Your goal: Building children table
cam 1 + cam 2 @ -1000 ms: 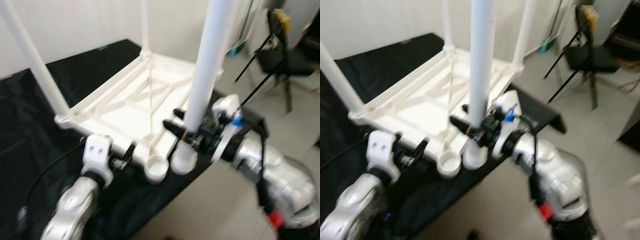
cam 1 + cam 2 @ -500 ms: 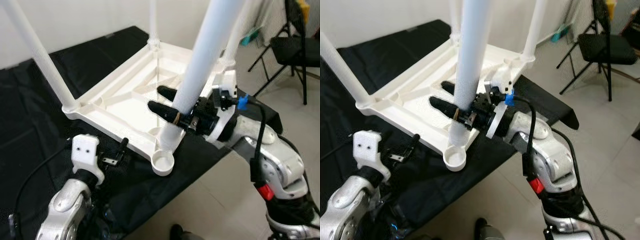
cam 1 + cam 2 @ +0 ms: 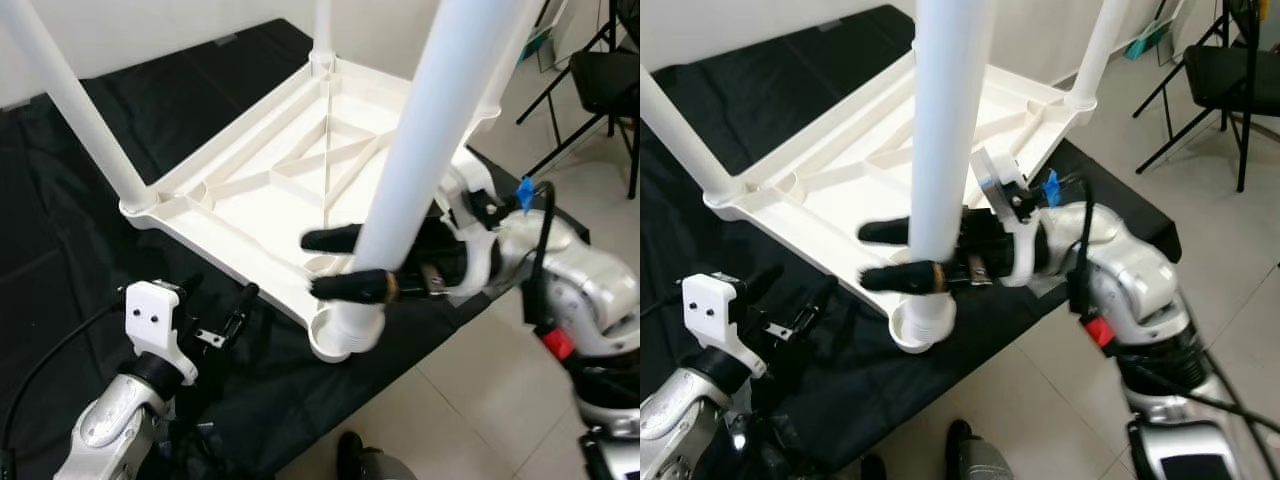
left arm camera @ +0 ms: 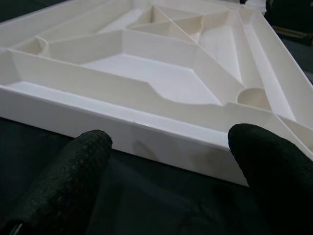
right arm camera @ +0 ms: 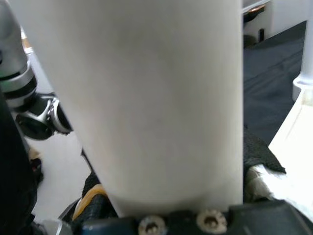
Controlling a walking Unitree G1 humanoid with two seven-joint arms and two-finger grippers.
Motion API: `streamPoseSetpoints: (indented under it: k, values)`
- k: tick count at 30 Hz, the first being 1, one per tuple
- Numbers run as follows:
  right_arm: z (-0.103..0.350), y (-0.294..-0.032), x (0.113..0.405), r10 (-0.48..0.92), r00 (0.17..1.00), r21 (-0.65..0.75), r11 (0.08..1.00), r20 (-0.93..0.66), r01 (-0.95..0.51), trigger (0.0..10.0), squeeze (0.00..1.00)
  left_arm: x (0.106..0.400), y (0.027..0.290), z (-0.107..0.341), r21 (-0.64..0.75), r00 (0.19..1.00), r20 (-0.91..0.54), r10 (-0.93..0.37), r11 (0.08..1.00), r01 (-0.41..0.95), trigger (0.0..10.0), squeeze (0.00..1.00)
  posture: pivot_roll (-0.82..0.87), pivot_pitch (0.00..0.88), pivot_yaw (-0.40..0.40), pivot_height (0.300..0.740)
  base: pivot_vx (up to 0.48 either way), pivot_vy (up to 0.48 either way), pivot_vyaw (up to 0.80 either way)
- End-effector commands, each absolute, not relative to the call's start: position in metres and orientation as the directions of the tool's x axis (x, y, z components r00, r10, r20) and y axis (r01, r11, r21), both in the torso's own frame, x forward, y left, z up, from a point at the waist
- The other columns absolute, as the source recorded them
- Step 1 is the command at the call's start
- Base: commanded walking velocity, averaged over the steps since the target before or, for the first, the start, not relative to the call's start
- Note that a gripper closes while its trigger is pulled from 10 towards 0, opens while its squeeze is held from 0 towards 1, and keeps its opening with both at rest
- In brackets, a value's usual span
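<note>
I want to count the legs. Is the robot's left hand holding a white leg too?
No, the left gripper is open and holds nothing, hovering by the tabletop rim; the right gripper holds the white leg.

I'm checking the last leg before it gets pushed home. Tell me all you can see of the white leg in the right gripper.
The white leg is a smooth, plain plastic-looking tube, standing nearly upright, leaning slightly. The right gripper clasps it low down, a black finger on either side. Its foot sits at the corner socket of the upturned tabletop.
</note>
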State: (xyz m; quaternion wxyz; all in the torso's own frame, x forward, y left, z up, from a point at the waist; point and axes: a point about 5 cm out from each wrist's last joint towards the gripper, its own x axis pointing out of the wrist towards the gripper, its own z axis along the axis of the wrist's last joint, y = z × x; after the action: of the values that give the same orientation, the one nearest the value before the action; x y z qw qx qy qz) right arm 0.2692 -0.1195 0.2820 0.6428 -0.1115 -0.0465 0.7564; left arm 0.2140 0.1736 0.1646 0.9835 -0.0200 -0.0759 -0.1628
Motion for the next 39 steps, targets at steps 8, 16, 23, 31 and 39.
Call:
streamPoseSetpoints:
  k: [8,16,23,31,39]
  values:
    - [0.291,-0.104,0.264,0.946,-0.291,-0.277,-0.320,-0.140,-0.906,10.0,0.00,0.204,0.165,0.170,0.000,0.928,0.156,-0.340,0.939,0.344,10.0,0.00,-0.02,0.363,-0.039,0.740,0.000,0.000,0.00]
    - [0.296,-0.092,0.265,0.934,-0.320,-0.336,-0.357,-0.162,-0.872,10.0,0.00,0.206,0.166,0.171,0.013,0.936,0.158,-0.315,0.948,0.317,10.0,0.00,-0.02,0.368,-0.042,0.740,0.000,0.000,0.00]
    - [0.301,-0.075,0.269,0.941,-0.294,-0.415,-0.337,-0.165,-0.845,10.0,0.00,0.207,0.166,0.171,0.024,0.941,0.153,-0.301,0.953,0.301,10.0,0.00,-0.03,0.369,-0.047,0.740,0.000,0.000,0.00]
    - [0.304,-0.061,0.268,0.948,-0.299,-0.435,-0.318,-0.113,-0.843,10.0,0.00,0.207,0.165,0.172,0.023,0.943,0.155,-0.295,0.955,0.295,10.0,0.00,-0.03,0.369,-0.051,0.740,0.000,0.000,0.00]
    - [0.294,-0.051,0.261,0.934,-0.340,-0.408,-0.355,-0.111,-0.841,10.0,0.00,0.208,0.163,0.171,0.024,0.944,0.154,-0.292,0.956,0.292,10.0,0.00,-0.03,0.365,-0.054,0.740,0.000,0.000,0.00]
